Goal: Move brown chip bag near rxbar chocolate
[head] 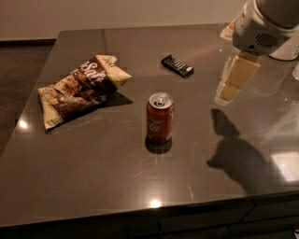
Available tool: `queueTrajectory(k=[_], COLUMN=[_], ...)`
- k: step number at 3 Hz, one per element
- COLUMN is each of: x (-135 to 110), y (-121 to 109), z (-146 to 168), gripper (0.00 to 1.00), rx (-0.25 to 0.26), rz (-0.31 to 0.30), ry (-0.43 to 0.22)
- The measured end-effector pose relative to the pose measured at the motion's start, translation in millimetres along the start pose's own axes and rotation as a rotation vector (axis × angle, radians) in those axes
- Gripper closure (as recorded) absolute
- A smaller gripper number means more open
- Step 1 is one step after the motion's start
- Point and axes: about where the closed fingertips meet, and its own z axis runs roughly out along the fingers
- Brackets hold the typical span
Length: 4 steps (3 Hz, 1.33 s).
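One cam only, set high past the table's (93, 182) near edge, tilted down, facing the far wall (140, 14). Mid range, most of tabletop in frame. Gripper (227, 92) hangs upper right, over table's right side.
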Motion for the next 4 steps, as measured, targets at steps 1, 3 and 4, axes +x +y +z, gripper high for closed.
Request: queueTrajectory(k=[1, 3, 4], x=[-25, -90, -121], y=[-20, -50, -52], z=[17, 45, 54], gripper=[0.0, 0.0, 0.0], rx=[-0.002, -0.025, -0.046], rz=[-0.009, -0.002, 0.0], ry=[-0.039, -0.101, -0.131])
